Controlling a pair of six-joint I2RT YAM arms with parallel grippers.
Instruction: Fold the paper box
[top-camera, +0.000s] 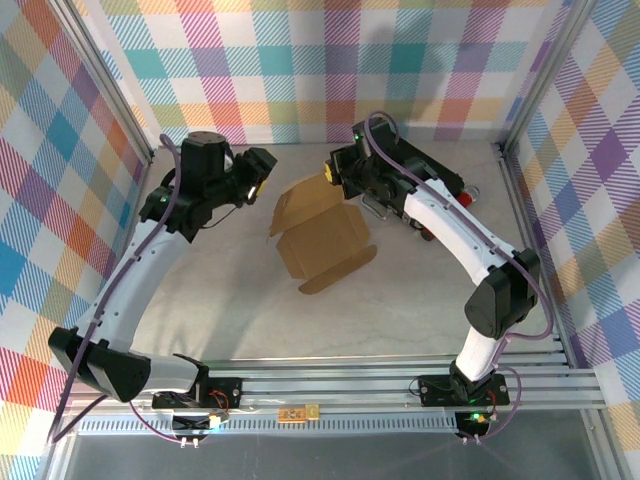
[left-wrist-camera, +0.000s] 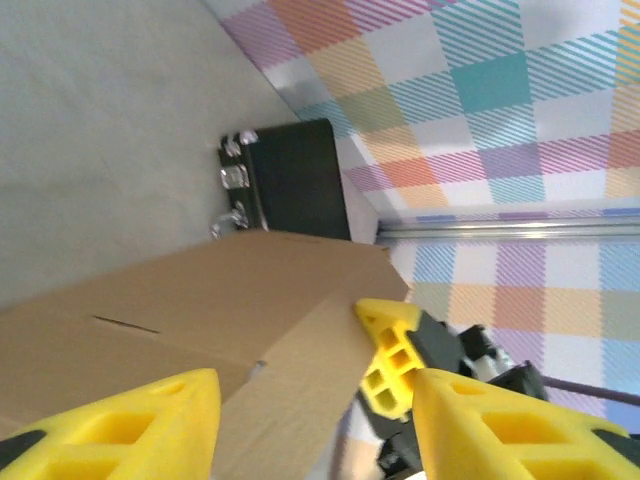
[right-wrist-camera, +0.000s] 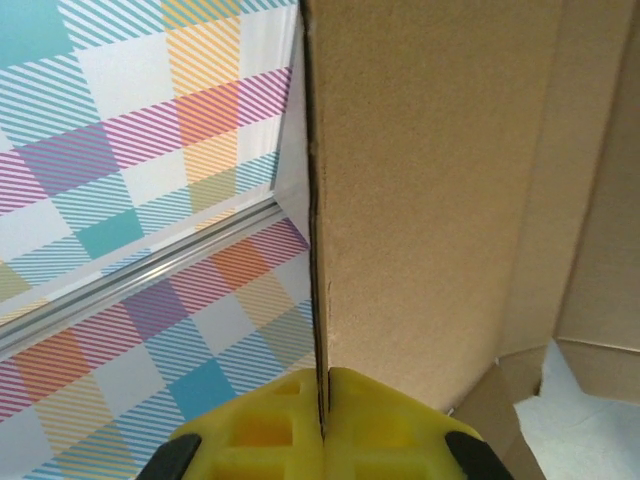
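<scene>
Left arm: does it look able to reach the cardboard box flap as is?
Probably yes. The left end effector is open, with the paper box flap just ahead of it and nothing between. The right end effector is shut on the flap's far edge, beside that path.

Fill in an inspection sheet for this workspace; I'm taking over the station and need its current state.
Surface: pale table, bare around the box.
Job's things: paper box mid-table, partly folded, flaps raised at its far side.
Clutter: black case with metal fittings, behind the box by the back wall.
Grippers: left gripper open, with a box flap in front of it; right gripper shut on the edge of a box flap.
Cables: purple cable looped along the right arm, another along the left; neither lies on the box.
Surroundings: plaid walls on three sides; aluminium rails at the near edge.
</scene>
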